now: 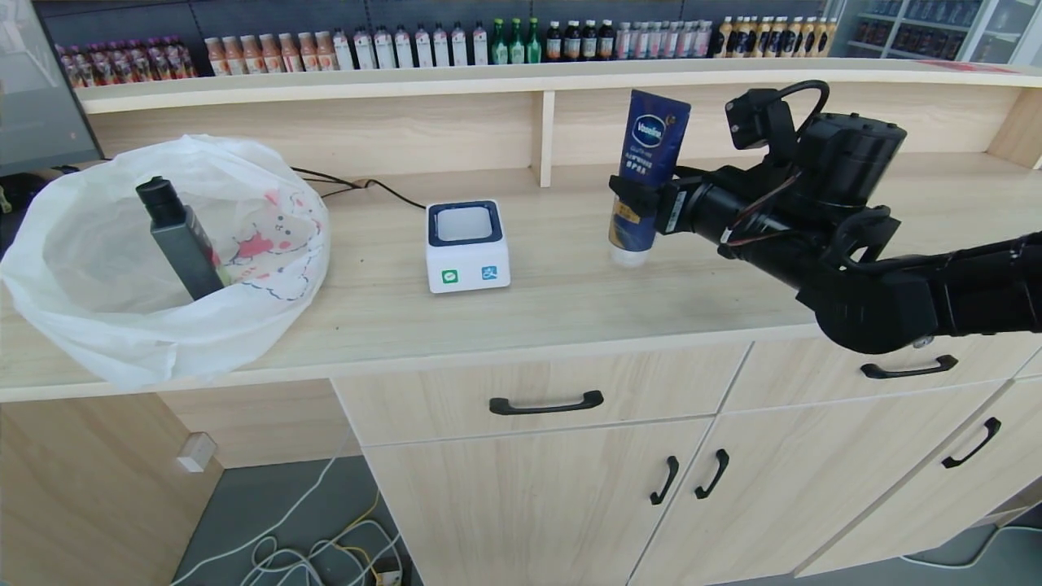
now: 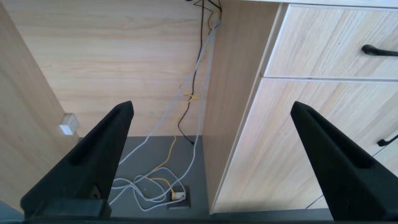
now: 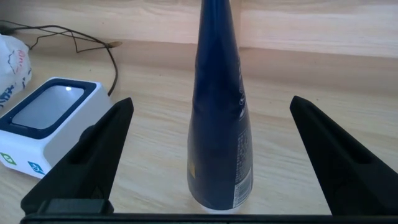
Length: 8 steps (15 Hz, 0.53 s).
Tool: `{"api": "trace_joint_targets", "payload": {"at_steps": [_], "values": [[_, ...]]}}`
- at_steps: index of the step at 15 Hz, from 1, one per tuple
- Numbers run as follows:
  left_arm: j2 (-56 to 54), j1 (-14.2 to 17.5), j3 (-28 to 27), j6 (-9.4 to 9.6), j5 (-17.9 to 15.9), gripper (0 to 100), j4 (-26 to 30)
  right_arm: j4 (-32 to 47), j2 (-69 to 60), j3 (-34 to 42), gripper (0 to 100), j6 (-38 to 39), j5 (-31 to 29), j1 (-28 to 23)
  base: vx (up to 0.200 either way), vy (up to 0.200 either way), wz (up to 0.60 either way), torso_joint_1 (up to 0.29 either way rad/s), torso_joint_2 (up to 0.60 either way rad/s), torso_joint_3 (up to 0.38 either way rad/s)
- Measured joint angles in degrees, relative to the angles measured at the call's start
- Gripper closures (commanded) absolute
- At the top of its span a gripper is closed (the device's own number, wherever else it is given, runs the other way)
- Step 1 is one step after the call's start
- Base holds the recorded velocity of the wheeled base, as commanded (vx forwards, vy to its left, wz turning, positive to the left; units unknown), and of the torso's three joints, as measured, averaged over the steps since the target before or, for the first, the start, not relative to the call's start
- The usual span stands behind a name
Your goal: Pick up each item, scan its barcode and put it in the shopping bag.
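Looking at the counter (image 1: 553, 301), we've got the tube (image 1: 649, 155) standing upright on its cap, off to the right of the scanner (image 1: 467, 244). The scanner sits between the tube and the bag (image 1: 106, 317), which is at the counter's left end. Our right gripper (image 1: 639, 202) is around the tube's lower half, but its fingers (image 3: 93, 155) are spread wide. The right wrist view shows a clear gap on both sides, so nothing's clamped and the tube seems to stand on its own. A dark bottle (image 1: 181, 240) leans inside the bag, cap poking up. Our left gripper (image 2: 211, 109) points nearly level toward the cabinet (image 2: 311, 93) at about counter height, fingers wide apart too with nothing between them, above some cables (image 2: 149, 180) on the floor.
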Motion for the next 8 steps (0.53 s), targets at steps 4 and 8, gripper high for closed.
{"api": "trace_joint_targets", "payload": {"at_steps": [4,8], "values": [[0.0,0.0,0.0,-0.02,0.0,0,0.0,0.01,2.12,-2.46,0,0.0,0.0,-0.04,0.0,0.0,0.0,0.0,0.0,0.0],[0.0,0.0,0.0,0.0,0.0,0,0.0,0.01,3.75,-5.0,0,0.0,0.0,-0.39,0.0,0.0,0.0,0.0,0.0,0.0]]}}
